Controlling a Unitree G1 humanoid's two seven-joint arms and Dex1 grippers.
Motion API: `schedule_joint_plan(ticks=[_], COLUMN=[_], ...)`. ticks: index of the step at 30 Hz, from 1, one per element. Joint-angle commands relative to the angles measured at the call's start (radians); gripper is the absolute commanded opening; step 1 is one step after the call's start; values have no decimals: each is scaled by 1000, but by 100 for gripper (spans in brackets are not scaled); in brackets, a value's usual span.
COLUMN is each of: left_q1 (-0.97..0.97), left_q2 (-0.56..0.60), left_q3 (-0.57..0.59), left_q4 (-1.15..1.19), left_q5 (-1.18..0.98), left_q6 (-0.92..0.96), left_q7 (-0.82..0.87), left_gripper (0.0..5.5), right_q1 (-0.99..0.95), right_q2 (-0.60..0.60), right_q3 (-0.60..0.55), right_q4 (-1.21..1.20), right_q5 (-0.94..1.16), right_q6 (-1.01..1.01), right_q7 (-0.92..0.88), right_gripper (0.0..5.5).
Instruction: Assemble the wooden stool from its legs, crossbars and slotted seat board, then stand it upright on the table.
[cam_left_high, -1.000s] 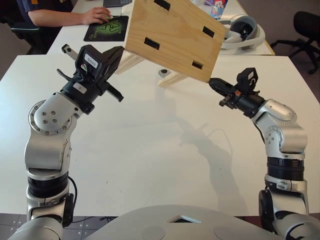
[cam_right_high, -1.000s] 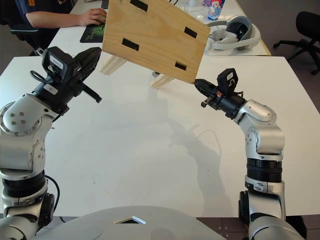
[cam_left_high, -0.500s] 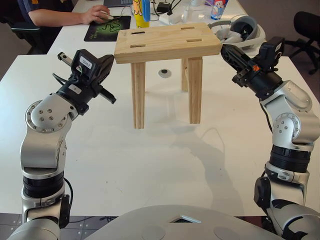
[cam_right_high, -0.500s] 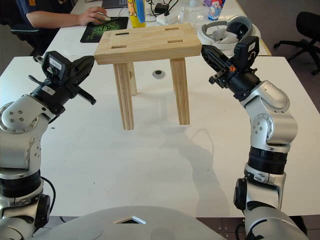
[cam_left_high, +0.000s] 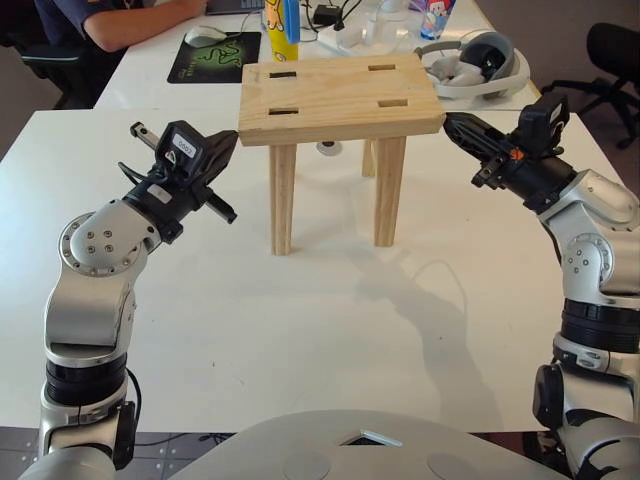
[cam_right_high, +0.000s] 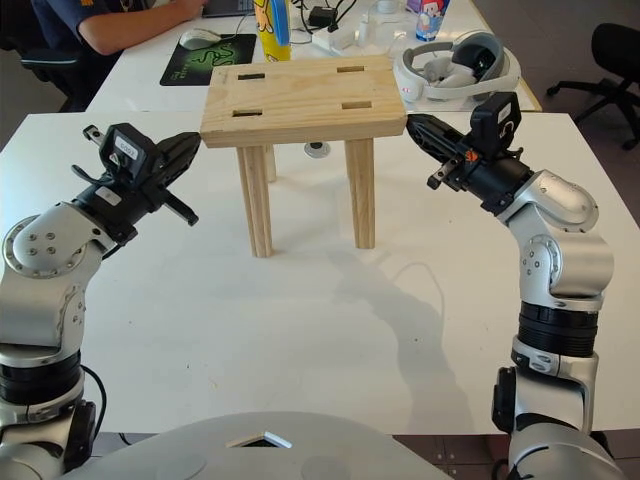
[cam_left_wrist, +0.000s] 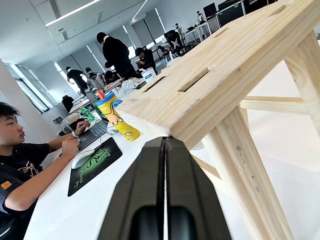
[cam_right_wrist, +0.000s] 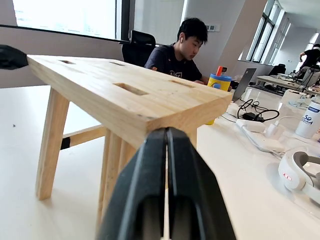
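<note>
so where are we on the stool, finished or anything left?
Done: the stool looks assembled, legs under the slotted seat board, standing upright on the table. In hand: nothing; the left jaws and right jaws are shut, tips level with the seat's two ends, contact unclear. Left: seemingly only drawing the arms clear, provided the joints hold.

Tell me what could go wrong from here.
1. The left gripper and right gripper sit shut, close beside the seat board's ends; a sideways swing while withdrawing might tip the stool.
2. A small dark object lies on the table behind the stool; a backward push might set a leg on it.
</note>
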Motion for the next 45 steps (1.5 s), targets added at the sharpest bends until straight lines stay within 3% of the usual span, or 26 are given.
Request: schedule_joint_plan(ticks=[1,12,16,21,28,33,45], left_q1=[-1,62,49,71,133,178,207], left_q2=[-2,65,38,-48,-290,-371,-407], left_q3=[-57,1,25,58,152,148,32], left_q4=[15,161,226,359,524,639,686], left_q5=[-49,-2,25,48,-30,-24,28], left_q6=[-37,-98,-102,-173,-379,-534,-633], left_q7=[-63,-53,14,132,306,333,296], left_gripper=[2,2,2,2,2,2,2], right_q1=[-9,-29,-69,-90,14,89,181], right_q2=[-11,-40,-71,2,198,311,390], right_q3=[90,80,110,52,40,39,67], right_q4=[84,171,331,378,495,515,464], right_q5=[-53,-75,-232,-187,-341,-400,-443], right_q6=[-65,-114,-206,-180,-352,-480,-573], right_q7=[79,88,-8,-105,-521,-715,-805], right_gripper=[0,0,0,0,0,0,0])
